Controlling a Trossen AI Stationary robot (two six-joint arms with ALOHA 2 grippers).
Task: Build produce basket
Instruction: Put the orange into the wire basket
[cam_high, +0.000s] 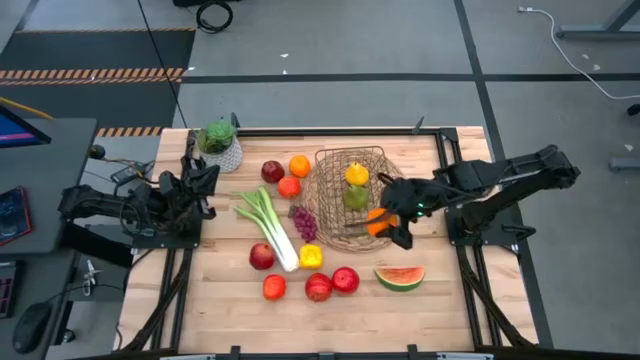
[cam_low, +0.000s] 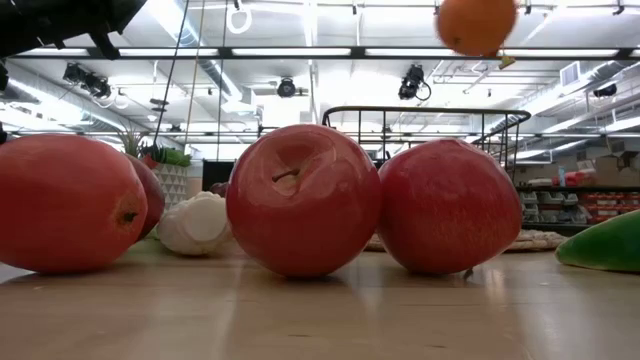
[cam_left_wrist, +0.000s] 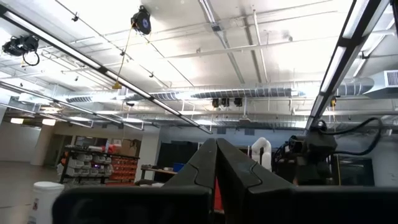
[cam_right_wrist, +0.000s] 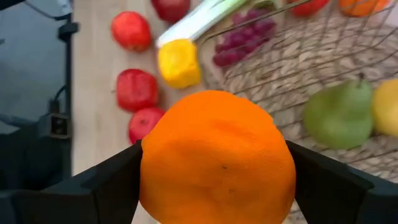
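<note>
Orange fills the right wrist view: the right gripper (cam_high: 384, 224) is clamped on an orange (cam_right_wrist: 217, 158), one finger on each side of it. Seen from above, this orange (cam_high: 377, 222) hangs over the basket (cam_high: 330, 160) at the rim nearest the right arm's base, and the low view shows it lifted well clear of the table. The bowl of the basket lies ahead of the gripper, on the side away from that base, and there a green pear (cam_right_wrist: 341, 113) and a yellow fruit (cam_high: 356, 174) already rest on the woven floor. I judge the coming move to be a short reach inward and down, letting go on the bare weave short of the pear. On the basket's other side the leek (cam_high: 268, 225), grapes (cam_high: 303, 222), a yellow pepper (cam_high: 311, 256) and red apples (cam_high: 345, 279) wait on the wood. The left gripper (cam_high: 205, 180) is parked far from the basket by the potted plant (cam_high: 219, 141), fingers pressed together, so the right arm is much the nearer.
</note>
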